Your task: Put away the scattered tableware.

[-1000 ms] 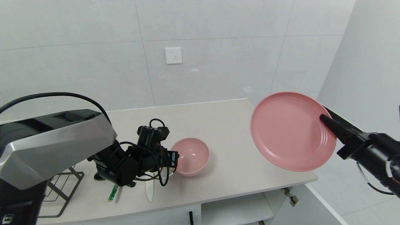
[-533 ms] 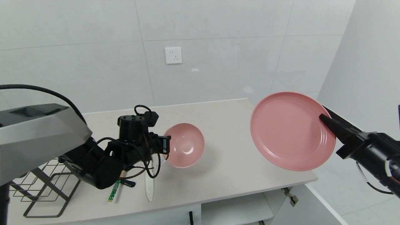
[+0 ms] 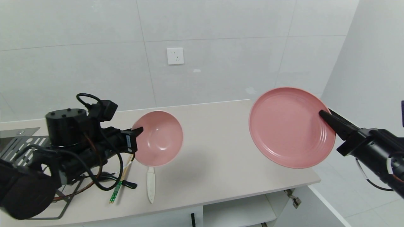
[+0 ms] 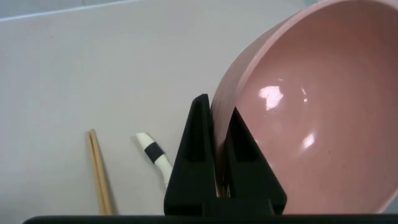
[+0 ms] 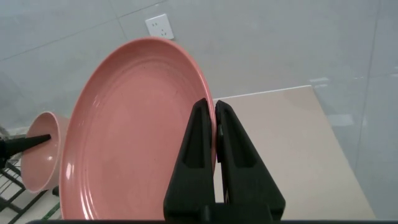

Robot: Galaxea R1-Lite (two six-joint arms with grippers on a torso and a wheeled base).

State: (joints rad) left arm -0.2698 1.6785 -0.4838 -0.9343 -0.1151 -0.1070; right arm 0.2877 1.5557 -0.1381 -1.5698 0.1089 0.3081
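**Head and wrist views, one moment.** Your left gripper [image 3: 138,130] has its fingers closed on the rim of the pink bowl [image 3: 159,138]. The left wrist view shows one finger inside the wall and one outside. The bowl hangs clear of the countertop [image 3: 221,157] over the left half of the surface, tipped on edge so that its hollow faces the head camera.

Your right gripper [image 3: 322,114] pinches the rim of the pink plate [image 3: 284,126] between closed fingers. The plate stands nearly on edge with its ridged face turned toward the head camera. It is held in the air at the right end of the countertop, with part of it past the counter's edge. Bowl and plate are well apart.

On the countertop beneath the left arm lies a pair of chopsticks [image 3: 117,187], wooden with green ends. Just beside them, to the robot's right, lies a white knife [image 3: 151,187] with its tip toward the front edge. You can see no contact between the two.

A dark wire rack [image 3: 67,199] stands near the counter's left front corner, partly hidden by the arm. A white wall socket [image 3: 175,55] sits on the tiled wall behind
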